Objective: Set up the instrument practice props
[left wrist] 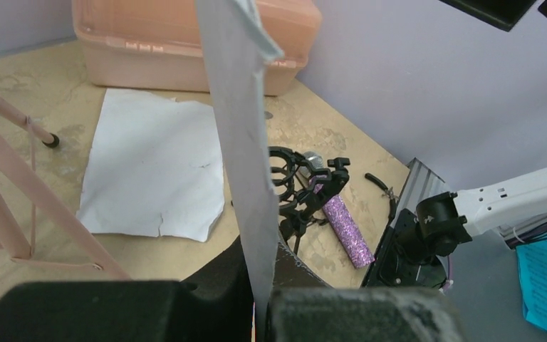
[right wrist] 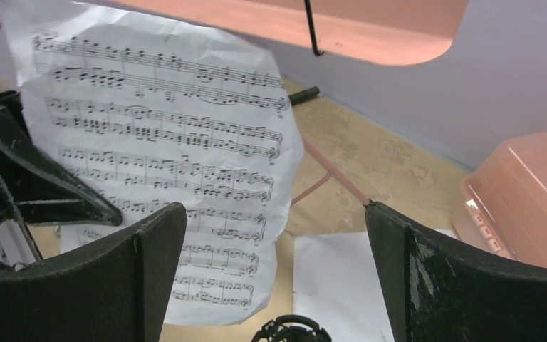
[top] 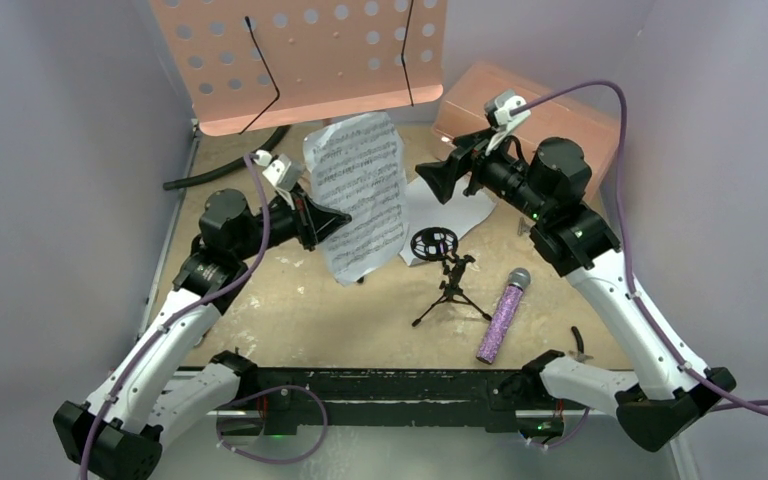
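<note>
Left pincer (top: pixel 343 222) tight on the upright music page (top: pixel 360 190), right pincer (right wrist: pixel 274 210) wide apart just beside, salmon box (top: pixel 560 110) behind.

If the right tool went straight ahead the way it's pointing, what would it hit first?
Probably the sheet-music page, pinched upright in the left tool: its right part lies between the fingers of the open right tool in the wrist view. Depth is unclear, so it might pass that edge.

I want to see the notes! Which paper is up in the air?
The note-covered sheet, pinched upright in the left pincer; the other sheet lies flat on the table.
</note>
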Controlling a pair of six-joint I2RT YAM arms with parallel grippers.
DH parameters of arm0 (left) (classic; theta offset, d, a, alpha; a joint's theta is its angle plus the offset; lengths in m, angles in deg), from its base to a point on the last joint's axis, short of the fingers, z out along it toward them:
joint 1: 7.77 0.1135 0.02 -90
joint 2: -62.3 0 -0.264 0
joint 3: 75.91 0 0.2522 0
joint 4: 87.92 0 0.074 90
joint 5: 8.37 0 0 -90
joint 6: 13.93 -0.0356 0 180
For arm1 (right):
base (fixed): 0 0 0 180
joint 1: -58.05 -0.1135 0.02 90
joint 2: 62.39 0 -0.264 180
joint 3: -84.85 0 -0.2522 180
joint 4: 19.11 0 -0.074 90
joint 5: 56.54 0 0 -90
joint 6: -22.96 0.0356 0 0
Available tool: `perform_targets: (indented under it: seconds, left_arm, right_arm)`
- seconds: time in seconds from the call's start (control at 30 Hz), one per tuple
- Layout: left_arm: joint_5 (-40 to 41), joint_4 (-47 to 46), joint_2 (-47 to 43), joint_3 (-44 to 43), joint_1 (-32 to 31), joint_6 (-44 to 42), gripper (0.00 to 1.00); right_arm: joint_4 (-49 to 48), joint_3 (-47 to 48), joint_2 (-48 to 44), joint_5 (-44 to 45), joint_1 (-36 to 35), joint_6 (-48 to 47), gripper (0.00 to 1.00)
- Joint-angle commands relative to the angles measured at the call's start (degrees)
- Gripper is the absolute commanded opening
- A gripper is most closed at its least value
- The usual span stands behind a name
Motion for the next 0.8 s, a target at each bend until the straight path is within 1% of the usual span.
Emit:
perform_targets:
  seconds: [0.0, 0.17, 0.37, 0.43, 0.6, 0.67, 0.77]
  left_arm:
    - [1.1, -0.4, -2.8, -4.9, -0.1, -0.6, 0.0]
    - [-1.8, 0.1, -2.6, -8.9, -0.1, -1.8, 0.0]
    - [-5.2, 1.4, 1.2, -16.4, -0.1, -1.5, 0.0]
    - [-6.7, -0.7, 2.2, -17.6, -0.1, 0.2, 0.0]
    - [-8.2, -11.0, 2.7, -18.7, -0.1, 3.0, 0.0]
    - [-8.1, -12.7, 2.9, -19.7, -0.1, 3.1, 0.0]
    - [-6.7, -12.7, 4.0, -23.3, -0.1, 2.8, 0.0]
  right_arm:
    - [0.2, 5.3, 1.1, 3.4, -0.2, 2.8, 0.98]
    - [4.1, 10.0, 3.3, 3.4, -0.3, 3.5, 0.98]
    - [3.8, 12.1, 3.8, 3.4, -0.2, 4.6, 0.98]
    - [3.2, 12.2, 3.7, 3.5, -0.2, 5.2, 0.98]
    - [1.9, 13.4, 3.6, 2.3, -0.2, 6.5, 0.98]
    - [1.7, 14.2, 3.7, 2.3, -0.2, 6.8, 0.98]
    - [1.5, 15.7, 3.7, 2.6, -0.2, 7.1, 0.98]
